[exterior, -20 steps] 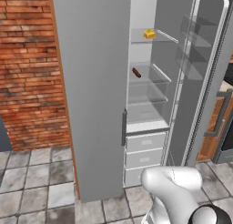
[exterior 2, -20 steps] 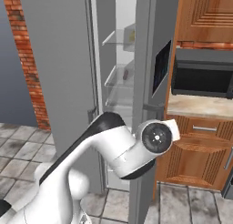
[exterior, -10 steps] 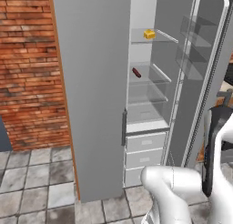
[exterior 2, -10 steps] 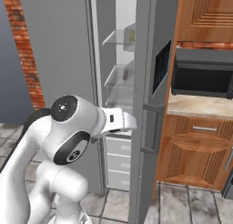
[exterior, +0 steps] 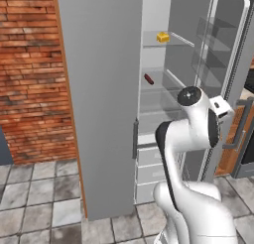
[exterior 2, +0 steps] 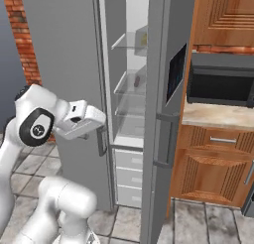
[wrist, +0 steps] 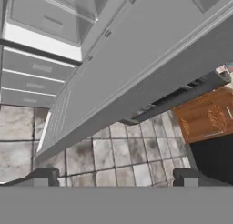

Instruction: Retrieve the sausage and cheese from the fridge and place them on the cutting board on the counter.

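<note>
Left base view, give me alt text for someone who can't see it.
The grey fridge stands open, with the yellow cheese on an upper clear shelf and the dark sausage on the shelf below. The white arm rises in front of the fridge's white drawers, beside a brick wall.

A tall grey fridge point(exterior: 104, 89) stands with its door swung open, showing a white interior. A small yellow cheese point(exterior: 162, 37) wedge rests on an upper clear shelf. At its seven o'clock, one shelf lower, lies a short dark red sausage point(exterior: 149, 79).

My arm stands raised, elbow bent, wrist level at chest height; gripper point(wrist: 113, 176) empty, jaws spread wide, angled downward.
</note>
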Tool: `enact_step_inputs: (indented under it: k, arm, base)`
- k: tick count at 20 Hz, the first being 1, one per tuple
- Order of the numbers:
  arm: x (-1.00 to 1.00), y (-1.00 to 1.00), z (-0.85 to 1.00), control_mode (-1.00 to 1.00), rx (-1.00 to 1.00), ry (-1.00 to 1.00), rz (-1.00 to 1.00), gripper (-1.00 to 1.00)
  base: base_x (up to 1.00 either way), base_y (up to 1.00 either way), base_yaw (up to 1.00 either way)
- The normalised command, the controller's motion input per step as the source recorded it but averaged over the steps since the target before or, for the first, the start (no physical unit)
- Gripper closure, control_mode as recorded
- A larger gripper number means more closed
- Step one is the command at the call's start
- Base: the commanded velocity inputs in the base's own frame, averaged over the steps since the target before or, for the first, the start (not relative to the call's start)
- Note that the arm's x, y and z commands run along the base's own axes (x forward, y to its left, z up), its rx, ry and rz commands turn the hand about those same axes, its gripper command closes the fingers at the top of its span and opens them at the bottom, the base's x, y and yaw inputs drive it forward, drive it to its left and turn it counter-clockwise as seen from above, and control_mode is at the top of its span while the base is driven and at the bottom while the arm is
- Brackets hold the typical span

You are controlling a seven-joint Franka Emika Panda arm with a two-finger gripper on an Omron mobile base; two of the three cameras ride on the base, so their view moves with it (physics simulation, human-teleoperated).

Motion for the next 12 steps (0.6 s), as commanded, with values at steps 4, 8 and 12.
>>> enact_step_inputs:
  k: [4, 8, 12]
  arm:
    - [0.65, 0.57, 0.59, -1.0, -0.07, 0.22, -0.25, -1.0]
    - [0.66, 0.09, 0.59, -1.0, -0.19, 0.21, -0.27, -1.0]
    - [0.64, -0.12, 0.47, -1.0, -0.15, 0.17, -0.22, -1.0]
  base:
    - [0.0, 0.0, 0.0]
    - [0.0, 0.0, 0.0]
    - [0.0, 0.0, 0.0]
